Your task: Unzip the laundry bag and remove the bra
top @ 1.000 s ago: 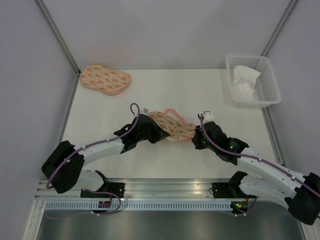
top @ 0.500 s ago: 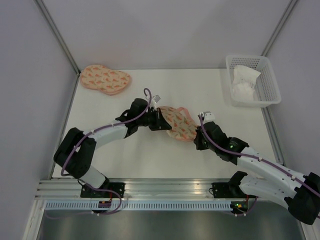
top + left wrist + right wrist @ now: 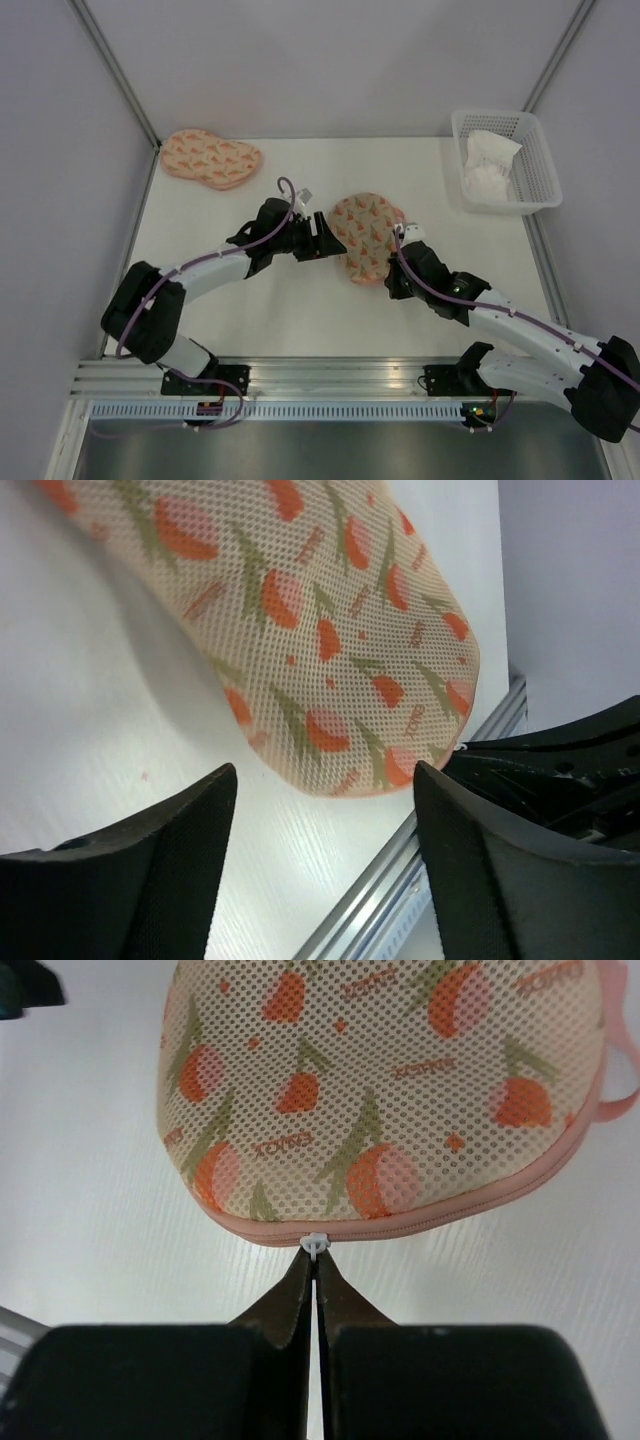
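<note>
The laundry bag point(image 3: 366, 232), a peach pouch with an orange leaf print, lies closed in the middle of the table. My right gripper point(image 3: 389, 283) sits at its near end. In the right wrist view that gripper point(image 3: 316, 1257) is shut on the small white zipper pull point(image 3: 316, 1244) at the pink zipper rim point(image 3: 450, 1212) of the laundry bag point(image 3: 380, 1080). My left gripper point(image 3: 334, 240) stands open just left of the bag, apart from it. Its fingers point(image 3: 150, 850) frame the laundry bag's point(image 3: 330, 630) rounded end with nothing between them. The bra is hidden.
A second peach leaf-print pouch point(image 3: 211, 158) lies at the back left corner. A white lattice basket point(image 3: 535, 175) with white cloth point(image 3: 488, 160) stands at the back right. A metal rail point(image 3: 330, 372) runs along the near table edge.
My left gripper was shut on the bag's left end, carried it a little toward the back, then opened and let go. The bag turned from lying across to lying near-to-far. The right grip held.
</note>
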Controlling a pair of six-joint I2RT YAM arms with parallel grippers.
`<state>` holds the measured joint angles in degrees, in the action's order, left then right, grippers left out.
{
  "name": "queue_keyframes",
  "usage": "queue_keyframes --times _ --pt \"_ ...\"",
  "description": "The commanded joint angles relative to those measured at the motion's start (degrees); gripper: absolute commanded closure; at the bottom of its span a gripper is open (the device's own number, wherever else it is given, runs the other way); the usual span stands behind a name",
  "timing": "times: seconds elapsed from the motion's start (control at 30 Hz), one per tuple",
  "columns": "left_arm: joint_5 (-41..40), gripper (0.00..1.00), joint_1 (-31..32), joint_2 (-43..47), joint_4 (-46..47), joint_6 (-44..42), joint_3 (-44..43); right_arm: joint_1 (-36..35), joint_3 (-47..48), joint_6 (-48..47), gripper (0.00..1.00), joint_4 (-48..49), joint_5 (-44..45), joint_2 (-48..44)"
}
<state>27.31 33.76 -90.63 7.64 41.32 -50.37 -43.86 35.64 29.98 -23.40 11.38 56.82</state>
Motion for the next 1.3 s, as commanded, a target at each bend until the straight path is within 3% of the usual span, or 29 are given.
queue_keyframes --times 0.0,0.17,0.33,0.5,0.83,1.0,1.1,1.13,1.23,1.27 --pt "-13.4 0.23 0.8 12.5 -3.6 10.7 7.8 0.1 1.2 -0.4 1.0 5.2 -3.0 1.3" --pt "-14.7 0.14 4.4 22.5 -2.6 26.2 17.2 0.2 -2.0 0.3 1.0 16.0 -11.1 2.7" --pt "-17.0 0.09 9.4 23.5 3.1 36.4 21.4 0.2 -2.9 1.0 1.0 23.0 -20.8 6.1" --pt "-19.2 0.05 9.8 19.0 5.7 39.6 20.1 0.2 -1.4 0.3 1.0 24.5 -23.7 8.8" --pt "-22.5 0.07 11.7 9.8 11.3 45.3 16.9 0.0 -2.5 -0.1 1.0 25.8 -26.6 7.8" --pt "-24.4 0.27 12.1 8.5 14.4 46.0 17.1 -0.2 -2.9 -0.5 1.0 25.3 -27.5 8.1" --pt "-25.5 0.6 12.1 8.5 15.0 45.6 17.1 -0.2 -2.8 -0.6 1.0 24.3 -26.9 8.4" --pt "-25.9 0.79 12.1 8.6 14.9 45.7 17.1 -0.3 -2.7 -0.7 1.0 23.7 -26.6 8.5" --pt "-26.3 0.98 11.9 8.8 13.9 45.6 17.1 -0.4 -1.8 -1.4 1.0 20.2 -24.0 8.9" --pt "-26.3 0.98 11.7 9.0 13.5 45.5 17.1 -0.3 -1.5 -1.6 1.0 19.3 -23.3 9.0"
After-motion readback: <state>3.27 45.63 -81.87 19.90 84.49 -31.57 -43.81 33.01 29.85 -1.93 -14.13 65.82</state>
